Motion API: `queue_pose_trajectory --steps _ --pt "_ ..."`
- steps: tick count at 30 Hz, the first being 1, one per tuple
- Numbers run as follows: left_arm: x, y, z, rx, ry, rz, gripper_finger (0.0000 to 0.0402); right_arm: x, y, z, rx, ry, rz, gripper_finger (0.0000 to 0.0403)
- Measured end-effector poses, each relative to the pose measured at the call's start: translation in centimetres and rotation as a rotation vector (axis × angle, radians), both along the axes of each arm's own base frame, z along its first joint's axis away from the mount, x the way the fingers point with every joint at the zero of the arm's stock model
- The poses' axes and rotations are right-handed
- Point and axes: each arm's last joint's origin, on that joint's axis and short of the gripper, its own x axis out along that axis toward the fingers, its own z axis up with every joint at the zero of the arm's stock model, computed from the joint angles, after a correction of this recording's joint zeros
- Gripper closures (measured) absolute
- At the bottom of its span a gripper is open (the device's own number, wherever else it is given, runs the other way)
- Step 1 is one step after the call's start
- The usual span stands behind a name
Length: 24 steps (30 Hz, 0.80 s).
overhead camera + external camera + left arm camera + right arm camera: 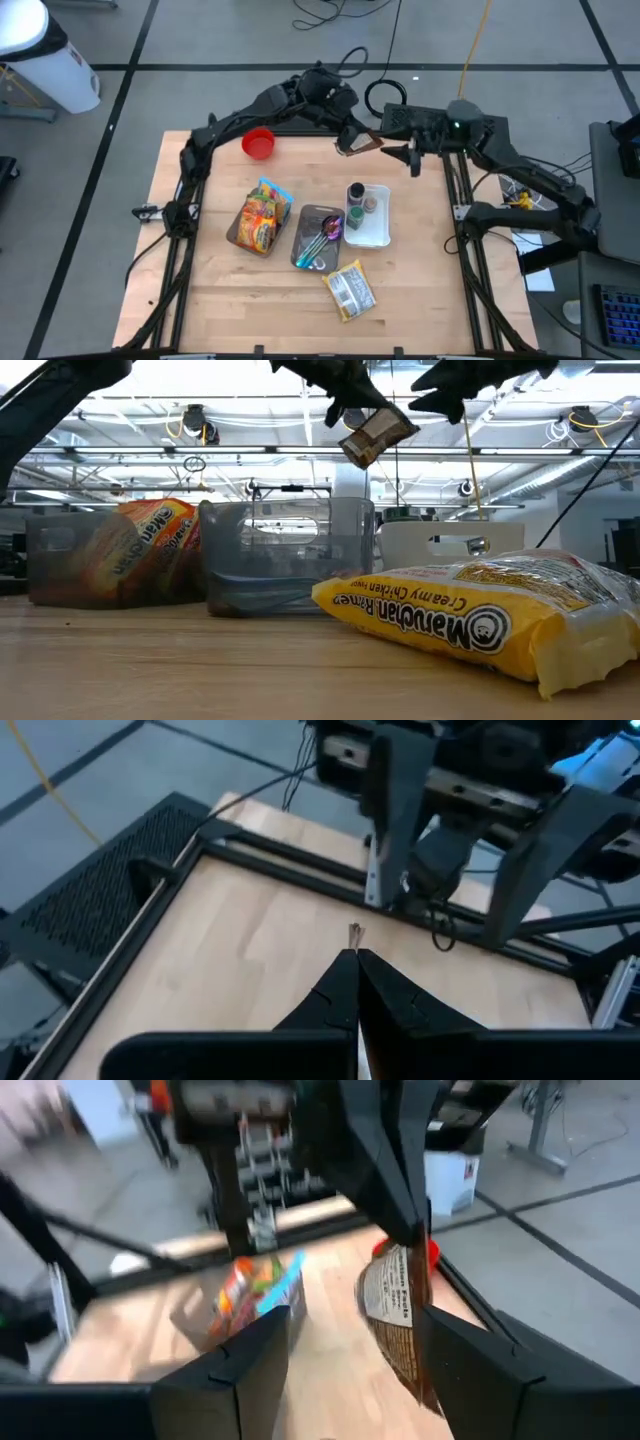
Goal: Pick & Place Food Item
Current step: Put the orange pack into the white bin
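A brown food packet hangs in the air above the table's far edge, with my left gripper shut on it. In the low view the packet hangs tilted, high above the table. My right gripper stands open just to the right of it, facing my left gripper. In the right wrist view the packet hangs ahead of my right gripper, close to one finger; I cannot tell if they touch. My left gripper pinches the packet's top edge between its two shut fingers. They come slanting down from the table's left. A sliver of that edge sticks out past the fingertips. The packet hangs tilted below the fingers, clear of the table.
A red cup stands at the far left. At mid-table are a clear tray with an orange noodle packet, a clear tray with spoons and a white tray with jars. A yellow ramen packet lies nearer the front.
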Motion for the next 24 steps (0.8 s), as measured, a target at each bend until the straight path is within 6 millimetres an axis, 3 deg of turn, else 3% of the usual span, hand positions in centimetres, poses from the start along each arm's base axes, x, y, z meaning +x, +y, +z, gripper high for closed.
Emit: queue_pose_trajectory --steps 4,12,24 --pt "0.4 -0.6 0.2 0.011 -0.022 -0.005 0.0401 1.1 -0.9 0.8 -0.032 0.063 0.014 0.0193" --pt "0.4 -0.6 0.2 0.009 -0.026 0.004 0.0401 2.6 -2.5 0.5 -0.010 0.092 0.002 0.0193" --pt "0.4 -0.6 0.3 0.024 -0.031 -0.005 0.0401 0.8 -3.4 0.8 -0.064 0.129 -0.148 0.0193"
